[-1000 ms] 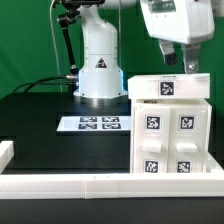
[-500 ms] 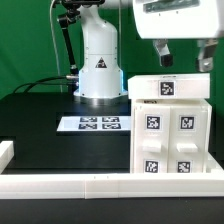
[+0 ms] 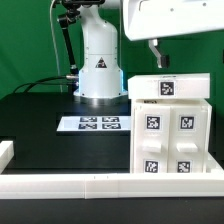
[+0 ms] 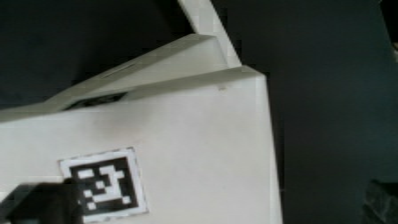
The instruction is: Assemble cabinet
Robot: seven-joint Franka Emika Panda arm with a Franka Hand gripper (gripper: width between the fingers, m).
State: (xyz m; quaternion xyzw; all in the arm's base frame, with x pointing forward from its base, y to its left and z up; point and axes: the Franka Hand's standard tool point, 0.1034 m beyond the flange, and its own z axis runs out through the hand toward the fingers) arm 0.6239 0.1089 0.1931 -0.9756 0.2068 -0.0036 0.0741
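Observation:
The cabinet [image 3: 170,128] is a large white boxy body standing upright at the exterior view's right, with square tags on its front blocks and one on its top. My gripper [image 3: 188,62] hangs just above the cabinet's top, apart from it, open and empty. One dark finger [image 3: 157,56] shows; the other is at or past the picture's right edge. In the wrist view the cabinet's white top [image 4: 196,140] with its tag [image 4: 102,185] fills most of the picture, close below.
The marker board [image 3: 88,124] lies flat on the black table to the cabinet's left. The arm's white base [image 3: 98,65] stands behind it. A low white rail [image 3: 80,186] runs along the front edge, with a short piece [image 3: 5,151] at the far left.
The hand has turned and looms larger over the cabinet. Its visible finger shifted toward the exterior view's left, and the other finger moved out toward the right edge. The cabinet has not moved.

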